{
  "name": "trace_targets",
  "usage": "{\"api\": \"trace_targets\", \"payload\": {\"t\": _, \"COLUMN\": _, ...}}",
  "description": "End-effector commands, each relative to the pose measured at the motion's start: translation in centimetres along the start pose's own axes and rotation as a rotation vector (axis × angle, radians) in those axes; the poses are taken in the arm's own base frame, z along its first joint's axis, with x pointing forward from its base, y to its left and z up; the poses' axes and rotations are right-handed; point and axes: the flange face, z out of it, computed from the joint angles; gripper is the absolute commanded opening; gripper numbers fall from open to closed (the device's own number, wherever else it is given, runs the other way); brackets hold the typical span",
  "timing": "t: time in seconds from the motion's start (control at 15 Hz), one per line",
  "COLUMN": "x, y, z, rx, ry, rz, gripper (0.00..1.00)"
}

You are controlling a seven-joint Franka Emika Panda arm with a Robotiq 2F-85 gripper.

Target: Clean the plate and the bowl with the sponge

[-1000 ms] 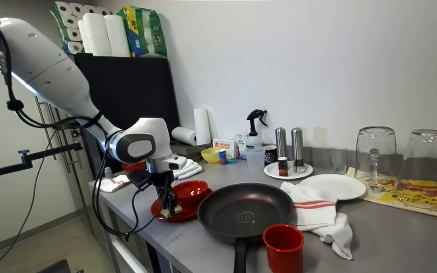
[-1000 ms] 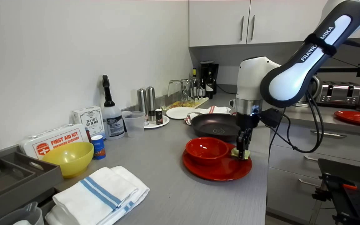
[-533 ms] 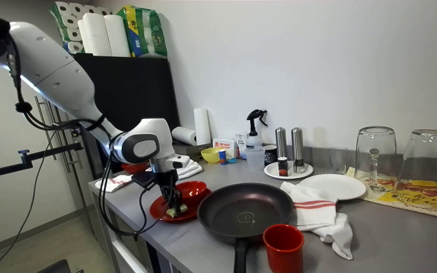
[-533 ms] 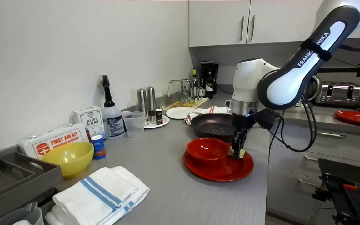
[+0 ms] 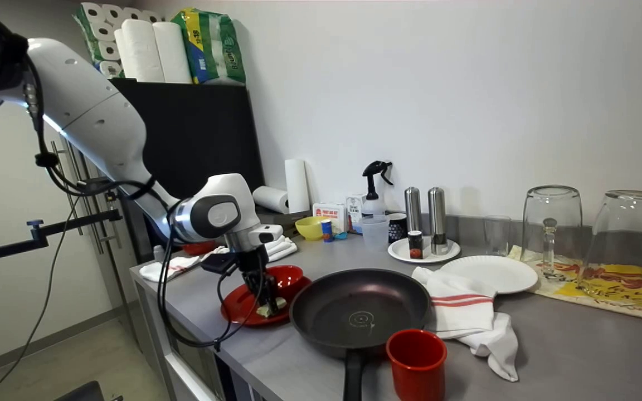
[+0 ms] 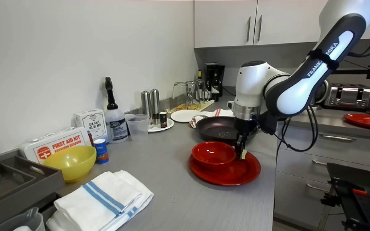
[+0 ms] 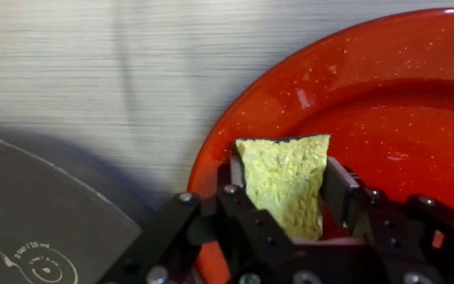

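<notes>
One sponge (image 7: 284,189): over the plate (image 7: 400,134), near its rim; underside hidden, so contact is likely, not certain.
Gripper (image 7: 287,174): clasping the sponge from both sides.
Bowl (image 6: 213,155): resting on the plate, left of the sponge in an exterior view.
Sponge shift: just now rightwards across the plate in an exterior view, towards the pan (image 5: 360,306).
Plate wiping: seemingly the step in hand, its stroke reaching the pan side; the bowl's turn presumably remains.

"FIRST AID KIT" on case (image 6: 58,142)
</notes>
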Motion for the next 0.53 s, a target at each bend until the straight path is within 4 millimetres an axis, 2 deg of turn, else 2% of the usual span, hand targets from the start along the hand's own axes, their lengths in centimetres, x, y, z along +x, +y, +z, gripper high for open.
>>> {"api": "trace_targets", "payload": {"t": 0.0, "x": 0.8, "y": -0.7, "z": 0.5, "rx": -0.016, "ry": 0.004, "rz": 0.022, "gripper": 0.25}}
{"api": "trace_targets", "payload": {"t": 0.47, "x": 1.2, "y": -3.5, "z": 0.6, "rx": 0.093, "ry": -0.104, "rz": 0.138, "gripper": 0.25}}
